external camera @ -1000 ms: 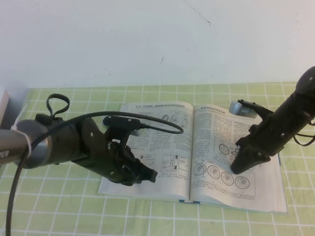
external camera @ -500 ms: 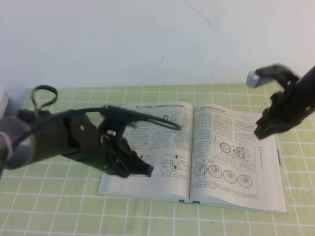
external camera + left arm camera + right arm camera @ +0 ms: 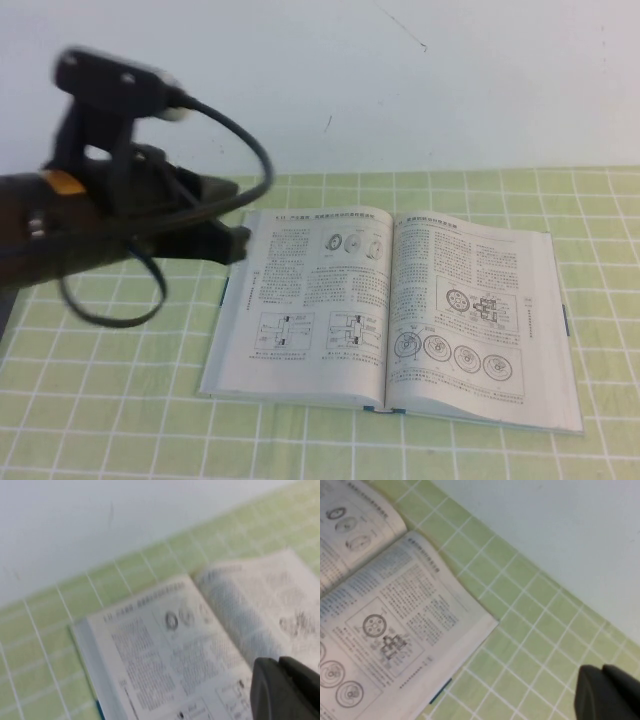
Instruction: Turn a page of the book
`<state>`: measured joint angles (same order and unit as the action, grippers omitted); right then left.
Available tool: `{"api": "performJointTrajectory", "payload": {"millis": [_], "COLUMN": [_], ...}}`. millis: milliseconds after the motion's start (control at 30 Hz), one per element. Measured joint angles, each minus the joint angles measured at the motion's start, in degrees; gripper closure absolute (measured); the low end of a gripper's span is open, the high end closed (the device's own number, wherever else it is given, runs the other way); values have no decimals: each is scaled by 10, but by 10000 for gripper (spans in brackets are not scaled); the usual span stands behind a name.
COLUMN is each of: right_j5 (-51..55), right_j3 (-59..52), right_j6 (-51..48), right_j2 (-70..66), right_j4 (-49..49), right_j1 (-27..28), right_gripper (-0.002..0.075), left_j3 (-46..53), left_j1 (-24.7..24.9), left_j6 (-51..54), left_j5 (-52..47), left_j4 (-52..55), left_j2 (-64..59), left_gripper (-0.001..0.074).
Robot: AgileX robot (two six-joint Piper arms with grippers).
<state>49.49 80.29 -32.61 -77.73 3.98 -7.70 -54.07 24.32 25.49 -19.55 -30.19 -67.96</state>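
The book [image 3: 470,330] lies open and flat on the green checked cloth, blue cover edges showing. The page [image 3: 310,300] lies flat as the left-hand leaf, showing round drawings above two boxed diagrams. My left gripper [image 3: 238,243] is shut and empty, raised in the air just off the book's far left corner. In the left wrist view its tips [image 3: 279,661] hang over the book [image 3: 165,650]. My right gripper is out of the high view. In the right wrist view it [image 3: 602,669] is shut and empty above the cloth, off the book's [image 3: 385,630] right edge.
The green checked cloth [image 3: 120,420] covers the table up to a white wall [image 3: 400,80] at the back. A black cable [image 3: 250,150] loops from the left arm's camera above the book's far left corner.
My left arm has lifted off the left page and drawn back to the left. My right arm has risen from the right page and left the high view.
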Motion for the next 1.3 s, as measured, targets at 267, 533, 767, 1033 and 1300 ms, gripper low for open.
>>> {"api": "performJointTrajectory", "payload": {"millis": [267, 533, 767, 1033, 1300], "right_j5": [-17, -100, -124, -87, -87], "right_j3": [-107, -355, -521, -588, -591], "right_j6": [20, 63, 102, 139, 141], "right_j2": [205, 434, 606, 704, 705], "right_j4": [-28, -40, -43, -43, -43], "right_j1": [0, 0, 0, 0, 0], "right_gripper": [729, 729, 729, 729, 729], "left_j3": [77, 229, 304, 313, 313], "left_j1": [-1, -1, -1, -1, -1], "left_j6": [25, 51, 51, 53, 53], "left_j5": [62, 191, 207, 207, 196], "left_j4": [20, 20, 20, 20, 19], "left_j2": [151, 274, 324, 325, 325], "left_gripper": [738, 738, 738, 739, 738]}}
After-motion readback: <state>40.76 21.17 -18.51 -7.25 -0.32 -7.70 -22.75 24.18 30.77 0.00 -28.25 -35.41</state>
